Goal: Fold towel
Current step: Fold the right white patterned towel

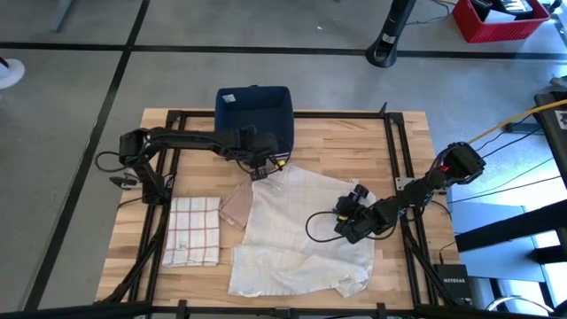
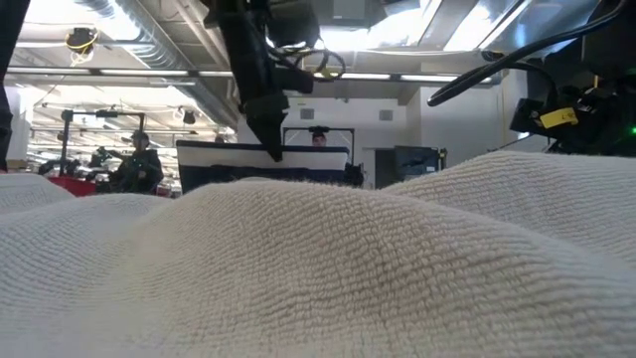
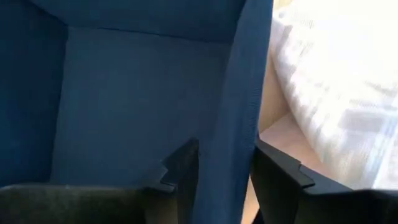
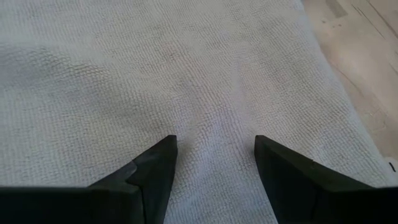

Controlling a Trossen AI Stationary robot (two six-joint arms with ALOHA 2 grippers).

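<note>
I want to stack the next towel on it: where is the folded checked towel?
In the high view, the folded checked towel lies on the table's left side, left of the white towel.

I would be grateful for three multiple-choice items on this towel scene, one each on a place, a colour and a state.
1. Where does the folded checked towel lie?
A. in the bin
B. on the table's near left part
C. under the right arm

2. What colour is the fabric bin?
A. red
B. blue
C. green

3. How does the right gripper stand?
A. open over the white towel
B. shut on the bin's wall
C. holding the checked towel

Answers: 1 B, the high view shows it left of the white towel. 2 B, its walls are dark blue. 3 A, the right wrist view shows its fingers spread above the weave.
</note>
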